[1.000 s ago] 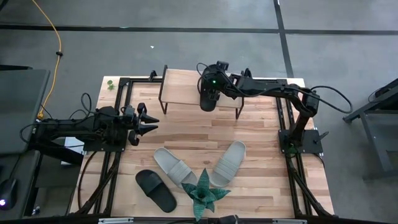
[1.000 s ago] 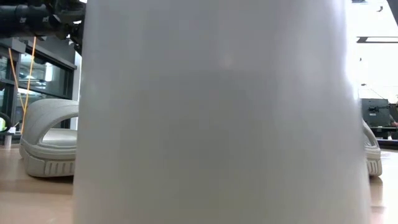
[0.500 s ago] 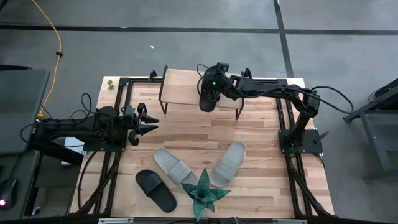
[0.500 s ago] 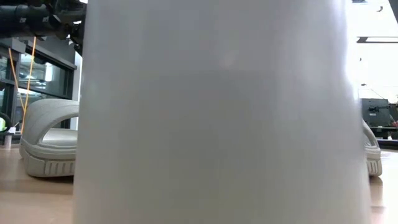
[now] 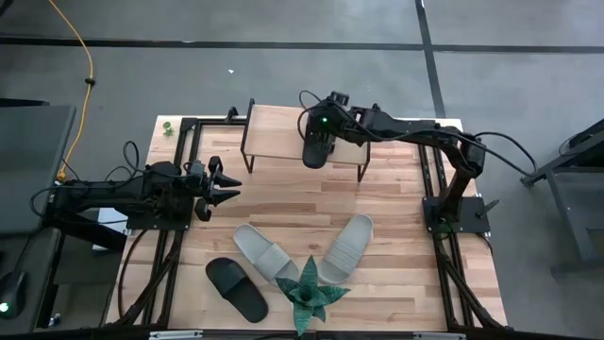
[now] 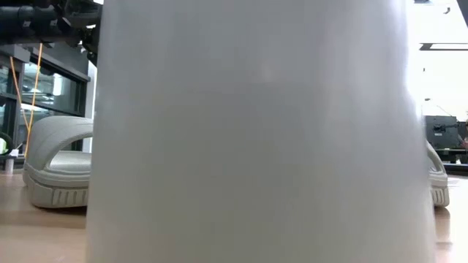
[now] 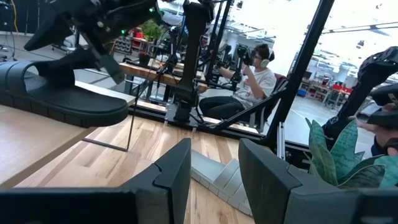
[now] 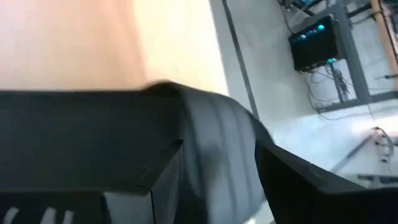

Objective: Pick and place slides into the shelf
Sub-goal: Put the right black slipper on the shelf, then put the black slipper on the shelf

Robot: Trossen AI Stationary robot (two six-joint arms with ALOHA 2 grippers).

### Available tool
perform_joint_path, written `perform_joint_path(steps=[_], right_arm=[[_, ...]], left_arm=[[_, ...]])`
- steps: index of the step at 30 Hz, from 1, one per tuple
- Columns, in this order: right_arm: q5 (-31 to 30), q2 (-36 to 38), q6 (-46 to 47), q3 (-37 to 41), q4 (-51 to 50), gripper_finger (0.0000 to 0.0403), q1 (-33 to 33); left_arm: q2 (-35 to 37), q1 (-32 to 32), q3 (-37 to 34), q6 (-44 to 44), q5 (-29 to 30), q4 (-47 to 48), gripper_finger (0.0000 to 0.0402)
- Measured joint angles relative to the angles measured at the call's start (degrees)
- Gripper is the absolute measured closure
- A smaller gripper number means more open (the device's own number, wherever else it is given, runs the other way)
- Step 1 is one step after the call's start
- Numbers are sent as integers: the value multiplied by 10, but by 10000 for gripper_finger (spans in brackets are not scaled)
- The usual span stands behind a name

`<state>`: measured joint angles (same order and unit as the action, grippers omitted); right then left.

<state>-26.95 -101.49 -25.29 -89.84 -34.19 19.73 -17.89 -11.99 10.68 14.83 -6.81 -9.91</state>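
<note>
Right wrist view, fingers (image 8: 217, 180) gripping black slide (image 8: 217, 143)

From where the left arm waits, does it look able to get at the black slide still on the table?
Probably yes. The left gripper hangs open and empty at the table's left side, and the black slide lies uncovered on that side, nearer the front. Only a beige slide and the plant lie beside it, neither across it.

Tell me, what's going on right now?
Right gripper holding black slide at shelf edge. Left gripper open, waiting. Three slides on table beside plant.
</note>
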Motion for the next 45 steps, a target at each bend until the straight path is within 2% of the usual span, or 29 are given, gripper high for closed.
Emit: perform_joint_path(steps=[9,19,31,45], right_arm=[[2,0,15,0,-20,212,-37],[-30,0,47,-1,-47,212,-82],[-44,0,118,-1,-87,212,-138],[-94,24,195,-1,-112,212,-208]], left_arm=[[0,0,0,0,0,7,277],[0,0,0,0,0,7,277],[0,0,0,-26,-62,10,277],[-3,12,0,-50,-76,10,277]])
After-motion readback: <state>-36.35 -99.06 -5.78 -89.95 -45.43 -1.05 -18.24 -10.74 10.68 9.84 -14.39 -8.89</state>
